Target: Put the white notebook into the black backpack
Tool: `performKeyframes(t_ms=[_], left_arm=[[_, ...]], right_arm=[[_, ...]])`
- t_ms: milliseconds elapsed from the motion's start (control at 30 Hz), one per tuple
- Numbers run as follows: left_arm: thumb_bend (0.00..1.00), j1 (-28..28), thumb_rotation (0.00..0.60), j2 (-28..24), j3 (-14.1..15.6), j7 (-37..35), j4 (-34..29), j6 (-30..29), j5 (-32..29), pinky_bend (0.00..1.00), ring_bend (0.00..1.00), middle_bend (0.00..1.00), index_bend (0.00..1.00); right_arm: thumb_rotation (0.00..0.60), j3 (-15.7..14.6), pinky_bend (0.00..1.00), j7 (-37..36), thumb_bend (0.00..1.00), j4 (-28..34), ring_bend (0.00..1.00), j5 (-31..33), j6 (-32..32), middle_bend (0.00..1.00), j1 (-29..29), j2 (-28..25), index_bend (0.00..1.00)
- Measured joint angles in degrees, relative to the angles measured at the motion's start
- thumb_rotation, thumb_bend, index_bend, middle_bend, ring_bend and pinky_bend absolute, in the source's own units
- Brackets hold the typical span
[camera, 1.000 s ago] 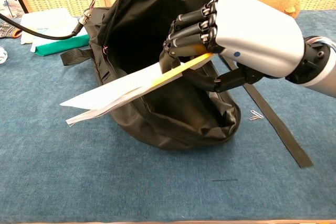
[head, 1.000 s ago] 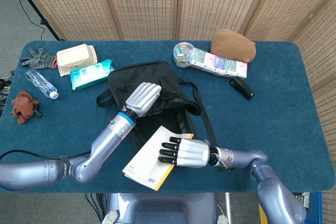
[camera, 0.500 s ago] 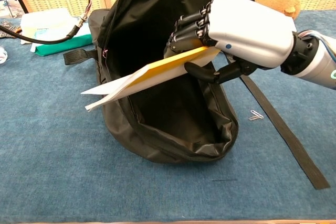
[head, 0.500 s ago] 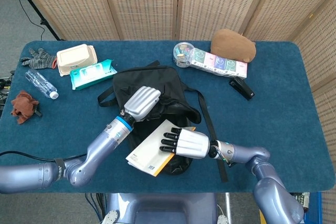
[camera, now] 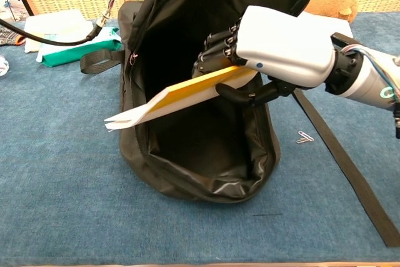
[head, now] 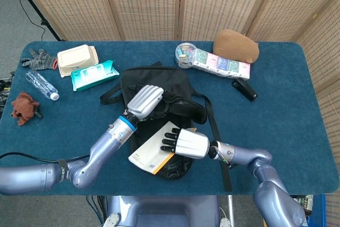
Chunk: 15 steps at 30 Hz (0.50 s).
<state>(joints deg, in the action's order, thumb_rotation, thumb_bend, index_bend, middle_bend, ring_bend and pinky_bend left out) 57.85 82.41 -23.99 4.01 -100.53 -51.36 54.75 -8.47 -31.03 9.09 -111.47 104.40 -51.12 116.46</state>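
Note:
The black backpack (head: 164, 86) lies mid-table with its mouth held wide toward me; in the chest view the backpack's (camera: 206, 179) dark inside shows. My left hand (head: 144, 100) grips the upper edge of the opening and holds it up. My right hand (head: 183, 143) (camera: 275, 54) holds the white notebook (head: 151, 151) with a yellow back cover. In the chest view the notebook (camera: 169, 101) lies tilted across the bag's mouth, its free corner sticking out past the left rim.
A backpack strap (camera: 350, 173) trails to the right beside a paper clip (camera: 305, 136). At the back stand a wipes pack (head: 91, 74), a food box (head: 77, 58), a brown plush (head: 236, 45), a long colourful box (head: 218, 63) and a stapler (head: 244, 89). A bottle (head: 42, 84) lies far left.
The bag's mouth has been pulled wider and nearer to me. My right hand has carried the notebook forward, so more of it lies over the opening.

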Motion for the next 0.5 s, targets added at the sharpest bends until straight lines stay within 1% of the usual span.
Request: performKeyframes(t_ms=[200,300,500], left_arm=[[0.90,-0.12,0.600,-0.83,0.28,-0.94,-1.41,0.03,0.02,0.77,0.63,0.74,0.76],[0.90,-0.21,0.600,-1.10,0.68,-0.06,-1.73,-0.61,-0.30,0.77,0.62,0.74,0.76],[0.90,0.20,0.600,-1.66,1.31,2.81,-2.45,-1.40,-4.10,0.77,0.62,0.74,0.76]], right_arm=[[0.600,-0.79,0.70,0.12,0.61,-0.70,0.48,0.56,-1.57,0.56,-0.80,1.18,0.61],[0.600,-1.39,0.70,0.48,0.61,-1.35,0.48,0.73,-2.82,0.56,-0.94,1.49,0.61],[0.600,-1.84,0.69,0.99,0.61,-2.23,0.48,1.59,-5.76,0.56,-0.21,1.66,0.60]])
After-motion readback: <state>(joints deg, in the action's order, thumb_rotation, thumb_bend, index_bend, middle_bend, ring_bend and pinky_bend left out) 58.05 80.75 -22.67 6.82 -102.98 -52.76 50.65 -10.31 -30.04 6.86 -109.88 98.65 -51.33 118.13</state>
